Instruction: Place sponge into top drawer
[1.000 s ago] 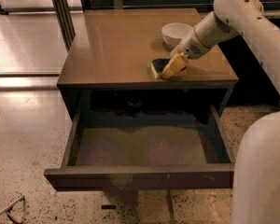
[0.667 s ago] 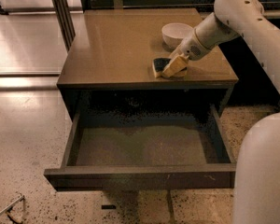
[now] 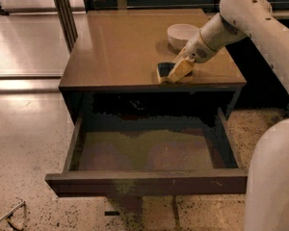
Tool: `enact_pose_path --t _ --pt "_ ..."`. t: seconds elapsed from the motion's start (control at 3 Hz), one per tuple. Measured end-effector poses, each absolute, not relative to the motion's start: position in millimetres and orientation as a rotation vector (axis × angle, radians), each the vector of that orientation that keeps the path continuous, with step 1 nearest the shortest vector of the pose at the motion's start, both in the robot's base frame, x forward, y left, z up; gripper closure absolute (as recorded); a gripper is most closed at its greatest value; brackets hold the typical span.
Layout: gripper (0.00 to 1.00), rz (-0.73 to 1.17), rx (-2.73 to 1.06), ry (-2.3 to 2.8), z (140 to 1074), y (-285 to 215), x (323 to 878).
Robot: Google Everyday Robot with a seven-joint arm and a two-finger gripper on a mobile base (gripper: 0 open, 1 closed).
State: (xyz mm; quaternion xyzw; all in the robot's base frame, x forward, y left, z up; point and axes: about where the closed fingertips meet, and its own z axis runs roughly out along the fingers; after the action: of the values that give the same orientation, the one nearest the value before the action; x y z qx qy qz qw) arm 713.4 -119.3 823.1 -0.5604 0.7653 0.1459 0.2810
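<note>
Nothing of note has shifted since the earlier frames: the gripper and the sponge sit at the same spot near the front right of the cabinet top, and the drawer stands pulled out as before.

Findings, left to right:

1. The tan-topped cabinet fills the centre of the view. Below its front edge, the top drawer is drawn well out toward the camera, its dark interior exposed.

2. The sponge lies on the cabinet top, close to the front edge and right of centre. Its dark scouring face is up, with pale foam showing along the left end. Its long axis appears to run roughly parallel to that front edge.

3. The gripper is down on the right part of the sponge, touching it, with its tan tip covering that end. Whether it has clamped the sponge or merely rests against it cannot be told from this view.

4. The white bowl stands just behind the gripper, apart from the sponge.

5. The arm reaches in from the upper right.

Assessment: the sponge is still on the cabinet top, so placement is not yet done. The governing relation is that the drawer opening lies below and forward of the sponge. The coming move would need a lift clear of the front edge, then travel toward the camera and downward.
</note>
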Motion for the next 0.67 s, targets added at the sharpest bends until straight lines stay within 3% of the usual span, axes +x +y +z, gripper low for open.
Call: enact_pose_path --t 0.67 --pt "1.0 0.366 -1.604 2.01 844.7 -124.4 641.4"
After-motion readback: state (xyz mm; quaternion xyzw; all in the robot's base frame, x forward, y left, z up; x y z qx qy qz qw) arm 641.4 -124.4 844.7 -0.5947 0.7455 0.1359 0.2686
